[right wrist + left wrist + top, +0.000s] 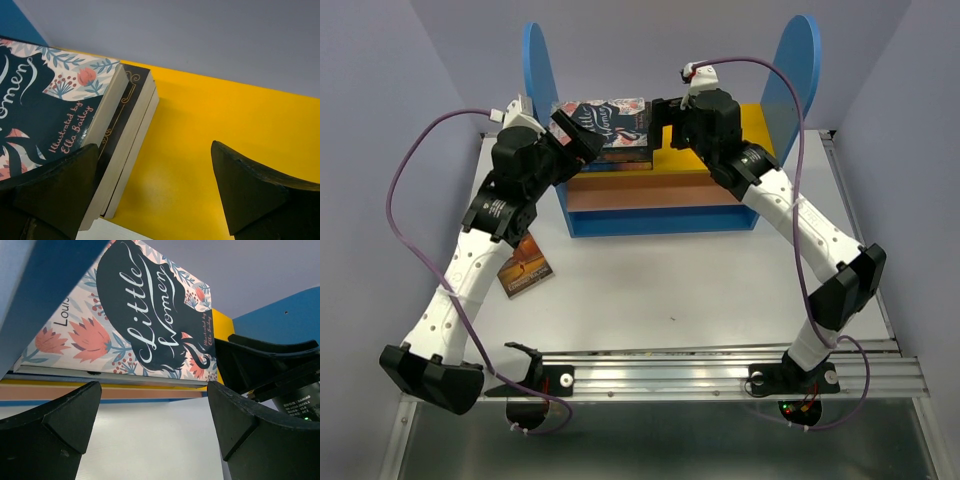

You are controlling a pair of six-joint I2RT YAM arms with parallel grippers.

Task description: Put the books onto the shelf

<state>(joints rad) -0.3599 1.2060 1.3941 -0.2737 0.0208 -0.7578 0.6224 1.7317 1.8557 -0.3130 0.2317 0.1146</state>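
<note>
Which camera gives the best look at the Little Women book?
Left wrist: the Little Women book fills the frame, title readable. Top external shows it small on the shelf; right wrist catches only part of the cover.

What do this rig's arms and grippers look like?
The left arm and right arm have white links with black joint housings and black bases. A purple cable loops along each. The left gripper and right gripper are black, with broad wedge-shaped fingers.
</note>
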